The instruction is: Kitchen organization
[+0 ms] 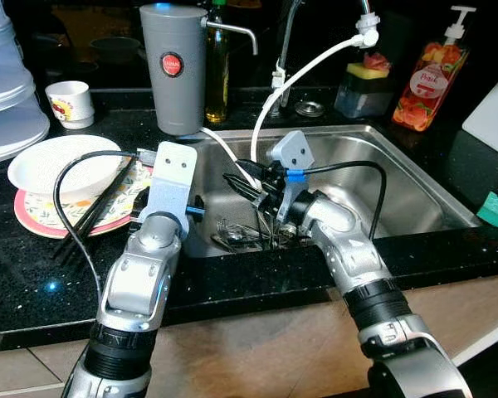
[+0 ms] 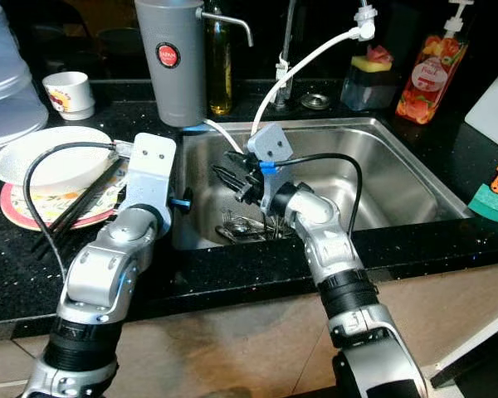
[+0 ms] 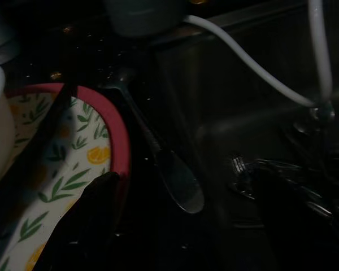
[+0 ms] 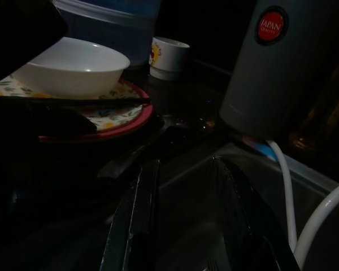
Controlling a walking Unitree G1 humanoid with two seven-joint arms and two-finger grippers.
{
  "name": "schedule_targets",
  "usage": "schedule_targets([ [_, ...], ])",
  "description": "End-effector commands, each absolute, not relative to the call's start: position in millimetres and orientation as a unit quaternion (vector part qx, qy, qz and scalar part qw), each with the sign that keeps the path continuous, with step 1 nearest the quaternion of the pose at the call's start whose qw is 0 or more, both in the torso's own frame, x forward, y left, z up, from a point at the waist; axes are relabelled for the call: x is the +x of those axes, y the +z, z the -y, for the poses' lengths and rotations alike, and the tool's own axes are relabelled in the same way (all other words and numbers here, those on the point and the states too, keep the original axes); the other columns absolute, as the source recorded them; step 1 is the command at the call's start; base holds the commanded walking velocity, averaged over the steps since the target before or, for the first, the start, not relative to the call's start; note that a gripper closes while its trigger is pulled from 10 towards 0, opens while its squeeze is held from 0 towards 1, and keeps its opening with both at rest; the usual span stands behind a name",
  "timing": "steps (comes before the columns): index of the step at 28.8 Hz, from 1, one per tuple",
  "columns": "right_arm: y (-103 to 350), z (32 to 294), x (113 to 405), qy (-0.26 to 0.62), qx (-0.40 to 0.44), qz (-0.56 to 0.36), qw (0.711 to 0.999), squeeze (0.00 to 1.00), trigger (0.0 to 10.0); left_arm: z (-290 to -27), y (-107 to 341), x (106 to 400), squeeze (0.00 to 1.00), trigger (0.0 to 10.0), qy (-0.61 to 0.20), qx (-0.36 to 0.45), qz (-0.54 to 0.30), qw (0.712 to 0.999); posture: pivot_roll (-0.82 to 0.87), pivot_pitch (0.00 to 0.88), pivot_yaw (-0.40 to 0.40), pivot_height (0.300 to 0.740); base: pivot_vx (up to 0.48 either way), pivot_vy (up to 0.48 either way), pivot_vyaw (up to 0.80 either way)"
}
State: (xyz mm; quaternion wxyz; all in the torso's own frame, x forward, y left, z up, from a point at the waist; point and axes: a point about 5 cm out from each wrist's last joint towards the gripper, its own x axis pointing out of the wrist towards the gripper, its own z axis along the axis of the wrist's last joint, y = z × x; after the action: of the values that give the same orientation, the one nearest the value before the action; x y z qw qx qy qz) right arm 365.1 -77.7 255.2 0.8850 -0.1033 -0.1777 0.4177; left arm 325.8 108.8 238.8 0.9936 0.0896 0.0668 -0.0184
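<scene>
A: Nearest first. Right gripper [image 2: 232, 178] sits over the sink [image 1: 415, 178], fingers parted, holding nothing; the cutlery [image 1: 241, 236] lies in a heap at the basin's near left corner, below it.

B: Left gripper [image 3: 175, 226]?

A: At the worktop's edge beside the sink, open and empty. A spoon [image 3: 178, 180] lies just ahead, beside the red-rimmed plate [image 1: 33, 220]. Dark view, so probably a spoon.

B: Risks?

A: The white hose [image 1: 303, 70] hangs close to the right gripper and could snag it. Chopsticks [image 1: 95, 207] on the plate could roll if nudged.

B: Farther back?

A: White bowl [image 1: 54, 162] on the plate, grey flask [image 1: 173, 66], cup [image 1: 69, 101], soap bottle [image 1: 427, 83] along the rear edge.
</scene>
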Motion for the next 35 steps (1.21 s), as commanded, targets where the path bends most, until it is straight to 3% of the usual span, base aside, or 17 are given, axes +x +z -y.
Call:
schedule_targets([
  [1, 254.6, 77.2, 362.7, 0.424, -0.108, 0.176, 0.882, 0.0, 10.0, -98.8, 231.7, 325.2, 0.0, 10.0, -0.041, 0.078, -0.083, 0.993, -0.01, 0.101, -0.032, 0.74, 0.0, 0.0, 0.0],
  [12, 256.6, 76.3, 359.1, 0.431, -0.118, 0.179, 0.876, 0.0, 10.0, -87.2, 226.6, 321.8, 0.0, 10.0, -0.085, 0.038, -0.093, 0.991, -0.01, 0.091, -0.03, 0.74, 0.0, 0.0, 0.0],
  [16, 256.5, 77.0, 358.9, 0.431, -0.116, 0.176, 0.878, 0.0, 10.0, -98.3, 229.4, 325.7, 0.0, 10.0, -0.039, 0.055, -0.077, 0.995, -0.02, 0.093, -0.032, 0.74, 0.0, 0.0, 0.0],
  [25, 257.2, 78.2, 359.7, 0.431, -0.121, 0.173, 0.877, 0.0, 10.0, -99.8, 236.2, 326.8, 0.0, 10.0, -0.031, 0.078, -0.048, 0.995, -0.02, 0.097, -0.038, 0.74, 0.0, 0.0, 0.0],
  [35, 255.4, 77.5, 358.8, 0.44, -0.127, 0.166, 0.873, 0.0, 10.0, -110.5, 224.1, 330.5, 0.0, 10.0, 0.007, 0.092, -0.074, 0.993, -0.02, 0.099, -0.041, 0.74, 0.0, 0.0, 0.0],
])
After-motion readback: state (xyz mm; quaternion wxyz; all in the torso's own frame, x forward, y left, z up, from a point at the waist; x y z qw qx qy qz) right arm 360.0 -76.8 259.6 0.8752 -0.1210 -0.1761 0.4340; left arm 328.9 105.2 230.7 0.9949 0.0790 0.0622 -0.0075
